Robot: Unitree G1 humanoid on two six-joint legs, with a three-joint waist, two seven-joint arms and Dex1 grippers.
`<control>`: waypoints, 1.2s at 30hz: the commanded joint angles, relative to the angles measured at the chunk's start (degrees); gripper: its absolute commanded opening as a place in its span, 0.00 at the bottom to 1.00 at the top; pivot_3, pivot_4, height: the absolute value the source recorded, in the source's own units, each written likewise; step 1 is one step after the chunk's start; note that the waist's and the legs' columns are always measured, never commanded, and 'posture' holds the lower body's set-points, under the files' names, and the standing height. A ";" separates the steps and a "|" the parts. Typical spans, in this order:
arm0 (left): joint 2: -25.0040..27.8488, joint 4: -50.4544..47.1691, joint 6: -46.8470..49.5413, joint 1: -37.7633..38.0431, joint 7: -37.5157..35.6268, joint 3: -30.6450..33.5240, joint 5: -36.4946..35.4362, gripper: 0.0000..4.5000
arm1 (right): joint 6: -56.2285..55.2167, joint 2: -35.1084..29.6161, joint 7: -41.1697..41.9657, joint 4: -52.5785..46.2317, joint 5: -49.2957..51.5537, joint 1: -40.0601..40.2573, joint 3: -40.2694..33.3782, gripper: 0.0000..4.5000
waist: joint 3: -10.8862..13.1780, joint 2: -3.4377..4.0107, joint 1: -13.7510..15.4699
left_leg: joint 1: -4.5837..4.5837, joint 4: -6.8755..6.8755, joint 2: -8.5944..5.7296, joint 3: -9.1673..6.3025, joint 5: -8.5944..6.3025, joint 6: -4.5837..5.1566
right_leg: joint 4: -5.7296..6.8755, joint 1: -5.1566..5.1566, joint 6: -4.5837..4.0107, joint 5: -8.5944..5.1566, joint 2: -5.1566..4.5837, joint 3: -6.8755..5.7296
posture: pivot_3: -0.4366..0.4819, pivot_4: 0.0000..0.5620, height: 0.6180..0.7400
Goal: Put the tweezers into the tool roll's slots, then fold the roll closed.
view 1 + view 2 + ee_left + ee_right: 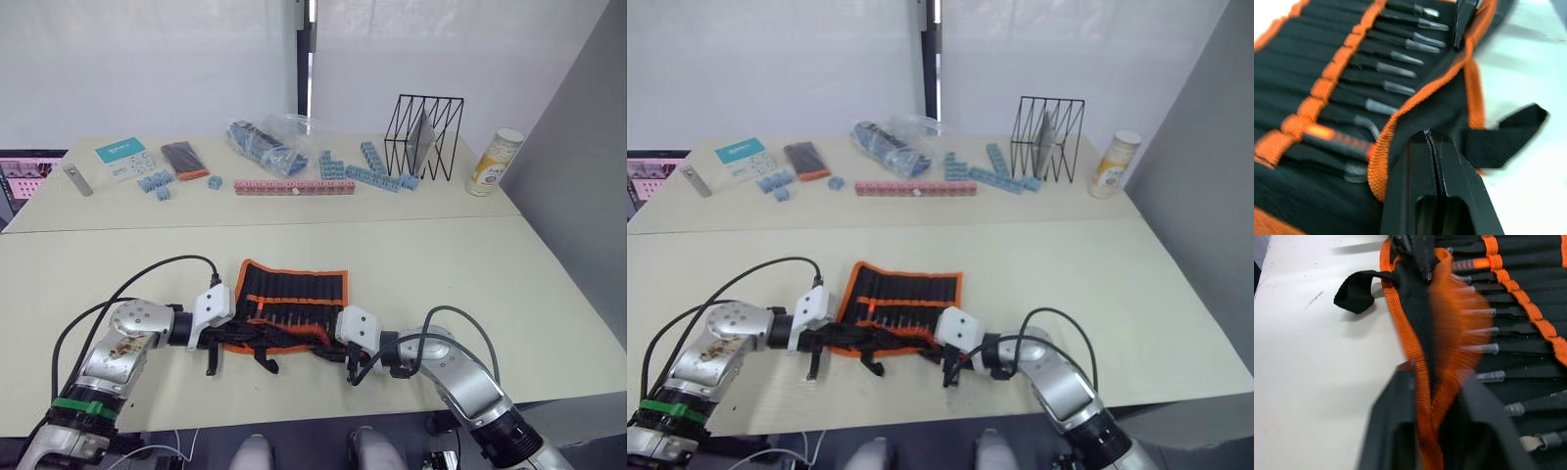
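Left gripper [217, 345] at 9 o'clock pinches the tool roll's [290, 294] near orange hem, right gripper at 3 opens around it, tweezers [1396, 71] slotted, tips blurred.

One tool roll [292, 305] lies on the near worktop [490, 284]. On the far worktop stand one black wire rack [423, 136], one can [494, 163], one pink block strip [294, 186] and one plastic bag [269, 140].
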 commanded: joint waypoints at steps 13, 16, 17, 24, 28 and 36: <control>0.80 -0.08 -0.51 0.22 -1.06 -0.35 0.86 0.00 | 3.27 1.65 -4.29 -11.03 4.54 -1.95 -6.82 0.63 | 0.00 0.00 -0.68 | -0.01 -0.03 0.01 0.00 0.00 0.00 | 0.00 -0.02 0.01 0.00 0.01 0.01 | 0.48 0.27 0.97; 0.67 -0.29 -0.10 0.04 -0.89 -0.16 0.55 0.00 | 3.34 2.59 -4.03 -10.47 4.19 -2.16 -3.99 0.46 | 0.00 0.00 -0.76 | 0.00 -0.06 0.01 0.00 0.00 0.00 | -0.01 -0.02 0.01 0.00 0.01 0.01 | 0.48 0.27 0.97; 0.67 -0.30 -0.11 -0.03 -0.90 -0.20 0.58 0.00 | 2.91 3.02 -4.19 -9.67 3.68 -2.37 -3.23 0.37 | 0.00 0.00 -0.80 | 0.00 -0.06 0.01 0.00 0.00 0.00 | -0.01 -0.02 0.01 0.00 0.01 0.01 | 0.48 0.27 0.97; 1.02 -0.72 0.45 -0.34 -0.62 0.08 0.55 0.00 | -0.06 6.06 -6.05 -6.41 -0.89 -4.06 1.97 0.01 | 0.00 0.01 -0.86 | 0.00 -0.05 0.00 0.00 0.00 0.00 | 0.00 -0.03 0.02 0.00 0.01 0.02 | 0.48 0.27 0.97; 1.02 -1.44 1.14 -0.08 -0.08 0.43 0.27 0.00 | -1.77 8.36 -8.57 -3.25 -4.28 -3.59 4.82 0.01 | 0.00 0.01 -0.87 | -0.01 -0.06 0.00 0.00 0.00 0.00 | 0.00 -0.05 0.01 0.00 0.01 0.02 | 0.48 0.27 0.97; 2.16 -2.36 -0.48 0.87 -0.77 1.11 -0.20 0.00 | -3.33 10.19 -12.81 3.42 -3.24 0.75 -0.36 0.01 | 0.01 0.01 -0.86 | -0.03 -0.06 0.00 0.00 0.00 0.00 | -0.02 -0.06 0.01 0.00 0.01 0.03 | 0.48 0.27 0.97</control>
